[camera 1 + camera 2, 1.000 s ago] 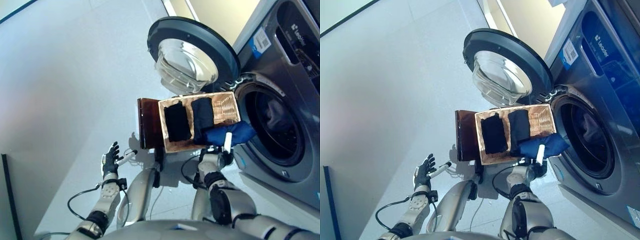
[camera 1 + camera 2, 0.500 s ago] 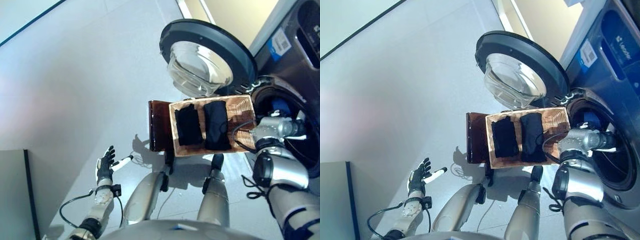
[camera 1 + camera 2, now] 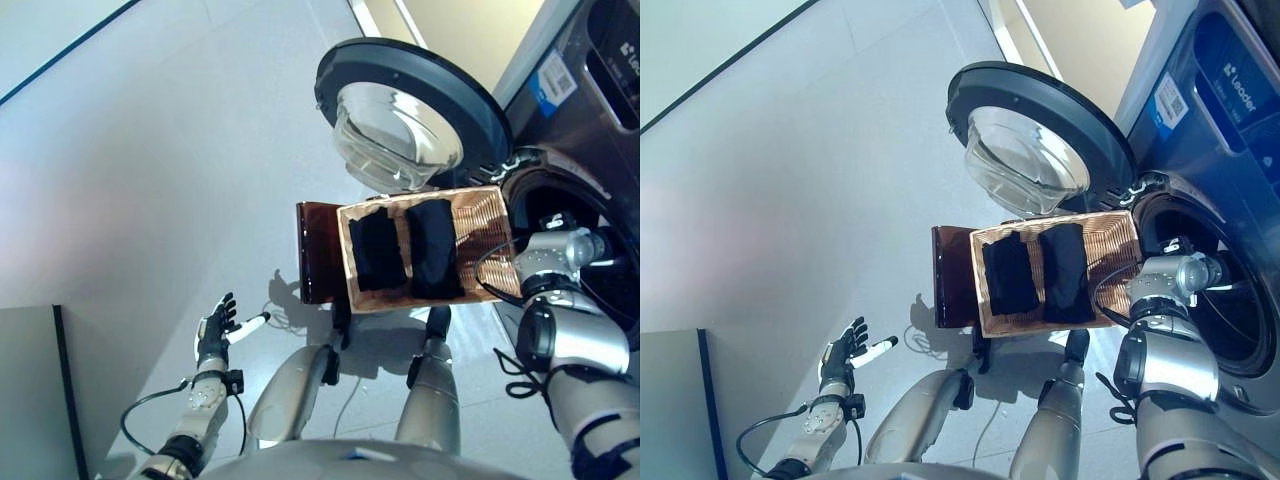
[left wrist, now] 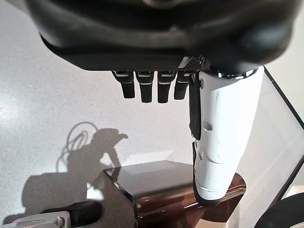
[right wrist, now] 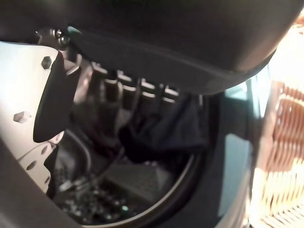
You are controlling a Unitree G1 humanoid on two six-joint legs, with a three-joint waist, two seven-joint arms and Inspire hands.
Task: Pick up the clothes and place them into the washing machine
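Note:
Two black garments (image 3: 378,248) (image 3: 433,250) lie side by side in the shallow wicker basket (image 3: 484,212), which rests on the dark brown box (image 3: 318,250) beside the washing machine. My right arm reaches past the basket into the drum opening (image 3: 612,285). In the right wrist view my right hand (image 5: 166,38) has straight fingers (image 5: 124,89), and a dark blue garment (image 5: 166,135) lies just past them inside the drum. My left hand (image 3: 213,333) is open and empty, held low at the left over the floor, away from the basket.
The machine's round door (image 3: 410,105) stands wide open behind the basket, its glass bowl facing me. The machine's front panel (image 3: 1230,90) rises at the right. Bare grey floor (image 3: 150,180) spreads to the left of the box.
My right hand has carried the blue garment from beside the basket's near corner into the drum. The left hand has stayed open at the lower left. The camera has shifted.

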